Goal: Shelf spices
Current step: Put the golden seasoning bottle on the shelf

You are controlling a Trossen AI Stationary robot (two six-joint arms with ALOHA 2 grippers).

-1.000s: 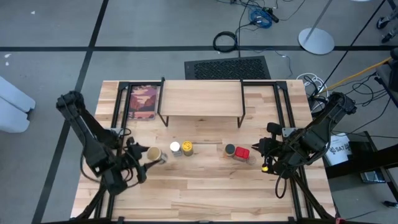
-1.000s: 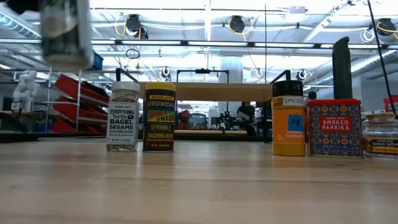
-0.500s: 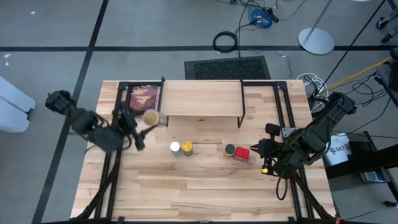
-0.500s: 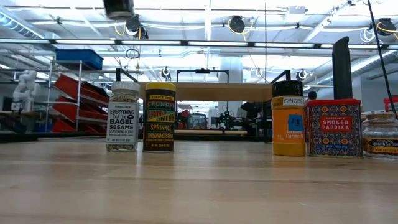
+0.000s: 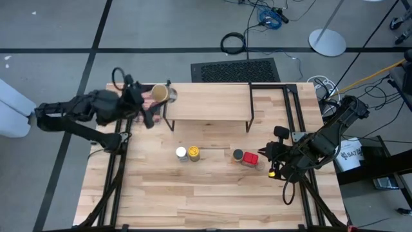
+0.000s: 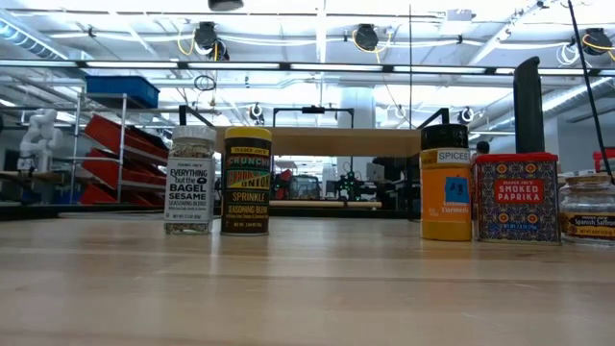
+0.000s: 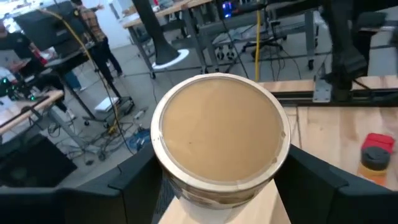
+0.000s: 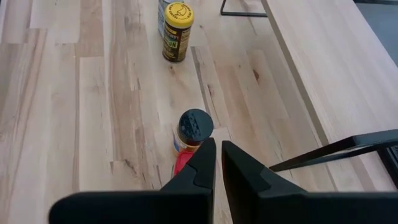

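The left gripper [image 5: 153, 102], fingers clamped on the round tan-lidded jar [image 5: 159, 94], held it upright over the left end of the narrow light-wood shelf [image 5: 209, 102]; the right gripper's [image 8: 217, 163] fingers sat almost together.

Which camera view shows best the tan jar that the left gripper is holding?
The left wrist view: the tan jar fills the picture, its lid toward the camera, between the left gripper's fingers. The high view shows it small, at the shelf's left end. The low view shows just its bottom, at the top edge; the right wrist view does not show it.

Grey floor [image 5: 58, 38] with dark tape lines — a black mat [image 5: 235, 69], coiled cables [image 5: 234, 42] behind.
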